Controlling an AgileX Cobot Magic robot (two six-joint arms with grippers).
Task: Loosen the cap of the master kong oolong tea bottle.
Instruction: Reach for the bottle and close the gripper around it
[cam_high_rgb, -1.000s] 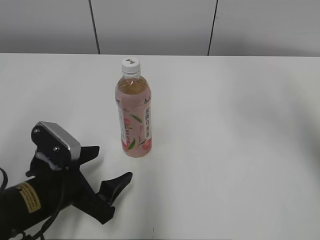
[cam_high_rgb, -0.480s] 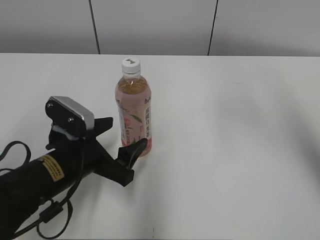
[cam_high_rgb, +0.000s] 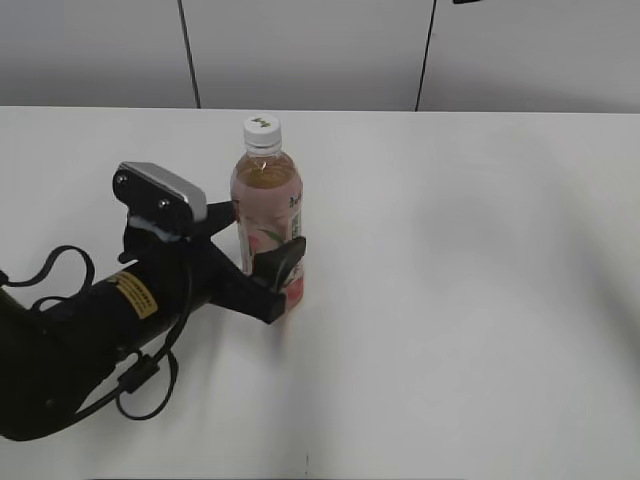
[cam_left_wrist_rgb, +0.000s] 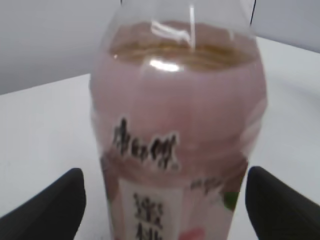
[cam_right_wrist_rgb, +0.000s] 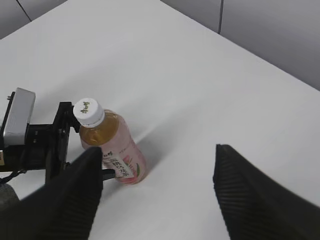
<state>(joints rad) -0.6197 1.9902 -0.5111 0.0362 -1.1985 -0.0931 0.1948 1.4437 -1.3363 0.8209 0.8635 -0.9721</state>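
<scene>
The master kong oolong tea bottle stands upright on the white table with its white cap on. My left gripper is open, with its black fingers on either side of the bottle's lower body. In the left wrist view the bottle fills the frame between the two fingers, with a gap on each side. My right gripper is open and empty, high above the table. It looks down on the bottle and the cap, which lie to its left.
The white table runs back to a grey panelled wall. The left arm's body and cables lie at the front left. It also shows in the right wrist view.
My left arm has moved from the front left up to the bottle, and its open fingers now sit on both sides of it. The bottle has not moved.
</scene>
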